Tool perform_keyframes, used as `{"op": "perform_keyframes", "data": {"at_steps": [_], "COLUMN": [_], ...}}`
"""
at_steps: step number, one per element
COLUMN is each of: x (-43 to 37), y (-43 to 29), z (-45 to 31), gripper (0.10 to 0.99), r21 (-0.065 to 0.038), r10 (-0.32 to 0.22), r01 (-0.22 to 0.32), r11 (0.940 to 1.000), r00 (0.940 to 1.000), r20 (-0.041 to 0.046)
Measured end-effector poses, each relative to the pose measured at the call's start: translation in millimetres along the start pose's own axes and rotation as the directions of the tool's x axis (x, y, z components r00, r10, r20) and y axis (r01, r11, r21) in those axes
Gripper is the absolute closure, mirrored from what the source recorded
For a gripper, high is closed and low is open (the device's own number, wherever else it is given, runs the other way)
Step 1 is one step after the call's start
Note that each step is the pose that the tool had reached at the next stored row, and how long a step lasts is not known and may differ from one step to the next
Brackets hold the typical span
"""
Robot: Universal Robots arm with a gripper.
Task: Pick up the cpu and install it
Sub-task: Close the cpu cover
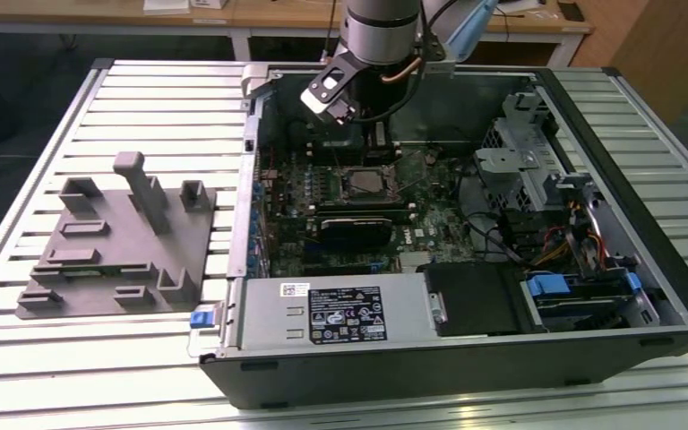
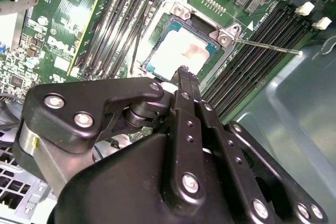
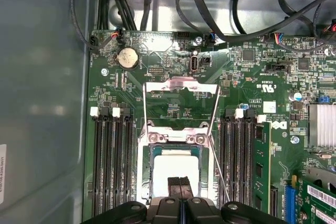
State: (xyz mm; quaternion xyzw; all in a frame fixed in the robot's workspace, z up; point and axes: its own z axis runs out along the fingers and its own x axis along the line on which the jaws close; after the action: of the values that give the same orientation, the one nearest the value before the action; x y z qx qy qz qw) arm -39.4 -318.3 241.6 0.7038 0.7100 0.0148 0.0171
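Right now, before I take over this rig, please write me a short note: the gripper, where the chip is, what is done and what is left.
Gripper: shut, holding nothing, right over the chip; contact I cannot tell.
Chip: lies flat in the socket, inside the open computer case.
Done: chip is out of the gripper and in the socket.
Left: the socket's metal cover stands flipped up and its thin lever looks unlatched, so the chip is not clamped.
Grey tray lies beside the case, on the exterior view's left.

slatted metal table [image 1: 141, 90], wooden desks [image 1: 284, 13] behind
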Motion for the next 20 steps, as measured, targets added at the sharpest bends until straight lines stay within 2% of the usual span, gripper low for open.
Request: {"op": "perform_keyframes", "data": {"at_steps": [3,13,20], "x": [-0.1,-0.1,-0.1], "y": [0.0,0.4,0.9], "z": [-1.3,-13.9,-28.7], "gripper": [0.980,0.980,0.980], "r21": [0.000,0.000,0.000], "r10": [0.000,0.000,0.000], "r01": [0.000,0.000,0.000], "r11": [1.0000,1.0000,1.0000], "r00": [1.0000,1.0000,1.0000], "r20": [-0.0006,-0.0029,-0.0031]}}
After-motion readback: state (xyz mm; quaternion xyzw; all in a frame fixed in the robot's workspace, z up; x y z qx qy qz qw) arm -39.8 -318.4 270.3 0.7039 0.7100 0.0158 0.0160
